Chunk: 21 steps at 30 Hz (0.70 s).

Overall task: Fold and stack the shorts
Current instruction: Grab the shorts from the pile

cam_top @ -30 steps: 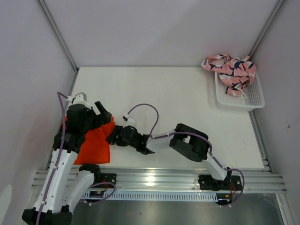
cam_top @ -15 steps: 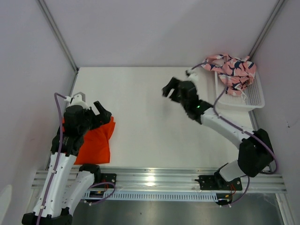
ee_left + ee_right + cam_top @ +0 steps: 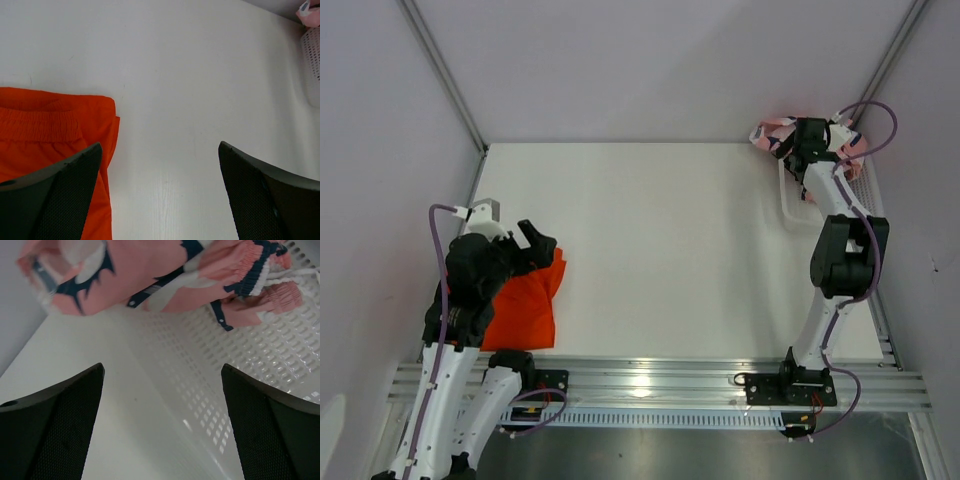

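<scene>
top external view: left gripper (image 3: 533, 240), jaws spread and empty, above orange shorts (image 3: 525, 305) lying at the table's (image 3: 670, 220) near-left edge; right gripper (image 3: 798, 138), jaws spread and empty, over pink printed shorts (image 3: 767, 131) in the white basket (image 3: 865, 205).

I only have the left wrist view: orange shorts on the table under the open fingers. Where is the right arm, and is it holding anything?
Observer: The right gripper is over the white basket at the table's far right corner.
Operator: Is it holding anything?
Observer: No. In its wrist view the jaws stand wide open with nothing between them.
Operator: Where is the pink pair?
Observer: The pink shorts lie bunched at the basket's far end, partly draped over its rim, just ahead of the gripper.
</scene>
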Motion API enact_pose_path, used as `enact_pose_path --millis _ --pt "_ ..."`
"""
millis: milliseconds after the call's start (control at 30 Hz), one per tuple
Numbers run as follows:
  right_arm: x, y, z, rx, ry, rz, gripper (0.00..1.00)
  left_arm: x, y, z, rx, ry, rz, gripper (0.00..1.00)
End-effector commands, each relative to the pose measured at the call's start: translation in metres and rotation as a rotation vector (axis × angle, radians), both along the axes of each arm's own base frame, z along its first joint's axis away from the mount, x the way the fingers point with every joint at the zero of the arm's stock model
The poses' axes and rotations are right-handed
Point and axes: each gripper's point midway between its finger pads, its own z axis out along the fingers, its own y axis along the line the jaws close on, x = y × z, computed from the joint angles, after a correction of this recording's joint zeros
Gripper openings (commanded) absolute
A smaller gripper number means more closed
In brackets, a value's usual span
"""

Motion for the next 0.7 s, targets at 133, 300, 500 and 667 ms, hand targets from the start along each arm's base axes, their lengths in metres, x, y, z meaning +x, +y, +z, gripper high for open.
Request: enact_pose_path --millis 133,300,500,667 --pt "0.048 -0.041 -0.027 0.138 -0.048 -0.204 0.99 -0.001 -0.002 0.016 0.021 -0.101 -0.036 0.99" --pt "0.073 -0.07 -0.039 0.165 -0.109 -0.357 1.0 -0.003 -0.001 0.018 0.018 -0.114 -0.029 0.99" --pt "0.11 -0.074 -0.058 0.222 -0.225 -0.38 0.95 -0.001 -0.002 0.014 0.019 -0.1 -0.032 0.99" --pt "0.132 -0.074 -0.067 0.266 -0.26 -0.367 0.6 -0.001 0.0 0.013 0.017 -0.101 -0.02 0.99"
